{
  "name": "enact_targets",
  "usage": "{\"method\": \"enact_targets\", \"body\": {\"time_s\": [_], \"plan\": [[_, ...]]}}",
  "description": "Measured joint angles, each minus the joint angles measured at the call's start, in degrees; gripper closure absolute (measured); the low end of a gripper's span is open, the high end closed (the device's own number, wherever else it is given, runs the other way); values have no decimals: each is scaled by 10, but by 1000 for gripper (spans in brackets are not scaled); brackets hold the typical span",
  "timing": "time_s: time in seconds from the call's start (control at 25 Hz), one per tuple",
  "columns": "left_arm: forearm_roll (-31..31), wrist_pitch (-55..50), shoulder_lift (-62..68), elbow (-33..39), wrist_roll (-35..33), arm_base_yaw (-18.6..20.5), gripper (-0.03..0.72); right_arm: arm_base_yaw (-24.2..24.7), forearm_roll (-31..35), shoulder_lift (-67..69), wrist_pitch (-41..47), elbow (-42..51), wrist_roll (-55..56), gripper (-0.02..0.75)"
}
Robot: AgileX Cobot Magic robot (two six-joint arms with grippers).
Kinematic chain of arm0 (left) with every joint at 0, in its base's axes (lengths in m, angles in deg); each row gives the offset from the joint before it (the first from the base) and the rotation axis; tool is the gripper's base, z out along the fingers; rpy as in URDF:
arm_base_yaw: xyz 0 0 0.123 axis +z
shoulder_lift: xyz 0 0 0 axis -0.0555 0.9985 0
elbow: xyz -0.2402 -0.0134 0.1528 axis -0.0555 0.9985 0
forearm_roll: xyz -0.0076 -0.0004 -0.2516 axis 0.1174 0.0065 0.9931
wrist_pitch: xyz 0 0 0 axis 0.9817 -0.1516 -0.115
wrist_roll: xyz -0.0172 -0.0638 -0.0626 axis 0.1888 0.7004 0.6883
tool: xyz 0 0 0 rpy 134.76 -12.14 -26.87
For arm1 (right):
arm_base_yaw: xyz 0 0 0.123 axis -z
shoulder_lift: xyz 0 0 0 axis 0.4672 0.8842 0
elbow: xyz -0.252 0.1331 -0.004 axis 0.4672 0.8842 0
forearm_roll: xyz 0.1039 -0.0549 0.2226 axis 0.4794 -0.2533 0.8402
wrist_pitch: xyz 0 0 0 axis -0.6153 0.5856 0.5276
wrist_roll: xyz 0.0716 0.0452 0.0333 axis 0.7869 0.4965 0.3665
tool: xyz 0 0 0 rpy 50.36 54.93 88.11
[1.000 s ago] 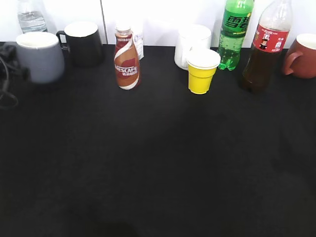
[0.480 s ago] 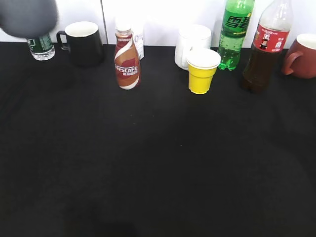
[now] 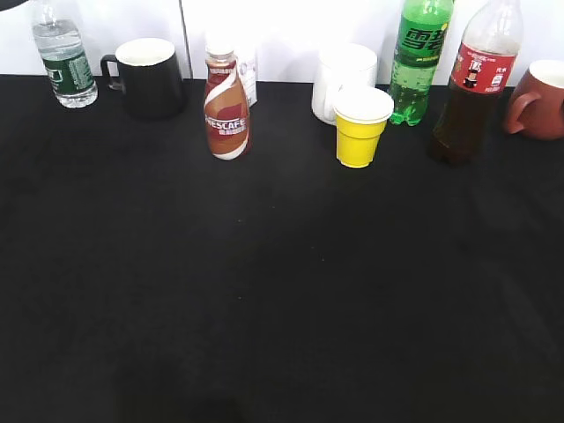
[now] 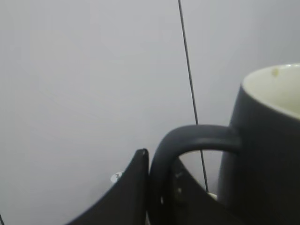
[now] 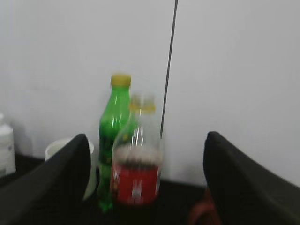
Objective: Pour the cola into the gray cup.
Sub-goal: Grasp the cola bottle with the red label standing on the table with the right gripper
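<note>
The cola point(image 3: 471, 84), a tall clear bottle with a red label and dark liquid, stands at the back right of the black table. In the right wrist view it point(image 5: 136, 178) stands ahead, between the fingers of my open, empty right gripper point(image 5: 146, 140), not touched. The gray cup point(image 4: 267, 154) shows in the left wrist view, held in the air against the white wall. My left gripper point(image 4: 157, 187) is shut on its loop handle. Both grippers are out of the exterior view, and only a sliver of the cup shows at its top left corner.
Along the back stand a water bottle point(image 3: 63, 62), a black mug point(image 3: 150, 75), a Nescafe bottle point(image 3: 226, 110), a white cup point(image 3: 344, 75), a yellow cup point(image 3: 359, 128), a green soda bottle point(image 3: 419, 57) and a reddish-brown mug point(image 3: 539, 101).
The gray cup rose from the table's far left and has almost left the exterior view at the top. The water bottle behind it now shows in full.
</note>
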Motion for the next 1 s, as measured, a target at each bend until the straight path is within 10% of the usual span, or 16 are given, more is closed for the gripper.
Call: {"method": "enact_targets", "body": {"time_s": [1.0], "plan": [[-28,10,0,0,3,0,636,0,-117,342,-48,-229,82,161]]}}
